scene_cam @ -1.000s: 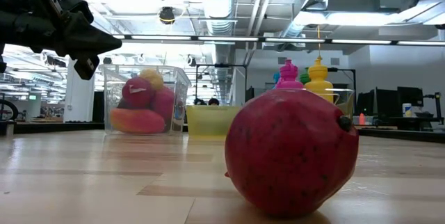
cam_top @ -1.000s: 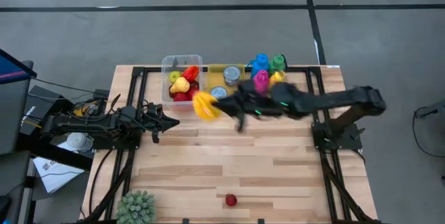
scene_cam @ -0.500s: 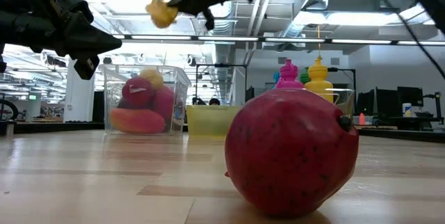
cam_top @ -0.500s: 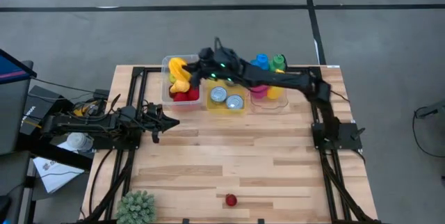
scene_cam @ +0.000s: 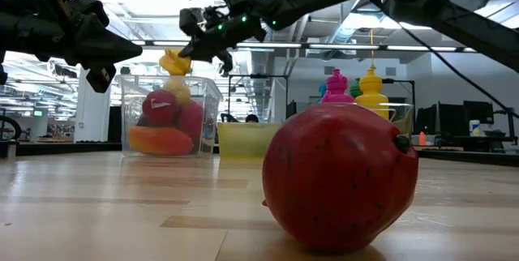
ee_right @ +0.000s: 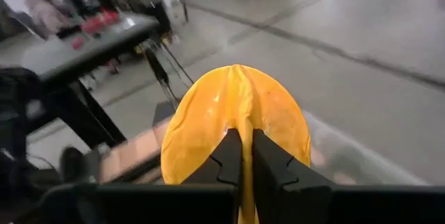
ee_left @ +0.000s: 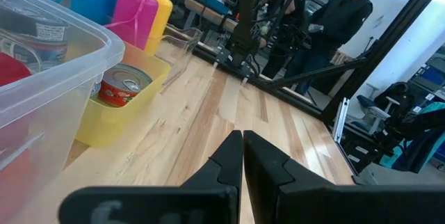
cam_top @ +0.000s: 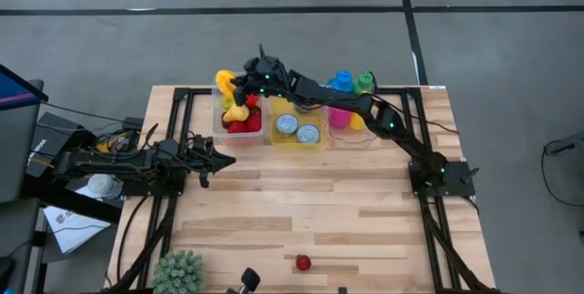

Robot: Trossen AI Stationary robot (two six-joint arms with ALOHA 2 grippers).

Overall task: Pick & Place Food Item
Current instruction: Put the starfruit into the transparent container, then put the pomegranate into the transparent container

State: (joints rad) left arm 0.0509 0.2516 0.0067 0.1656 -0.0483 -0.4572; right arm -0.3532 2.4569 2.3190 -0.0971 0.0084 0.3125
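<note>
The worktop (cam_top: 301, 212) carries a clear bin (cam_top: 222, 120) of fruit at its far edge. The right arm has swung left, and its gripper (cam_top: 239, 84) now hangs over that bin, jaws clamped on the yellow fruit (cam_top: 224, 80), so release looks close. The left gripper (cam_top: 219, 159) waits at the left edge, jaws together. A pomegranate (cam_top: 302, 262) lies near the front edge.

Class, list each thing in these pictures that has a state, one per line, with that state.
Right pincer: shut on the yellow food item, above the clear bin.
Left pincer: shut, holding nothing.
Clear bin: open-topped, holding fruit.
Yellow tray: holds three upright cans.
Pomegranate: resting on the table.
</note>
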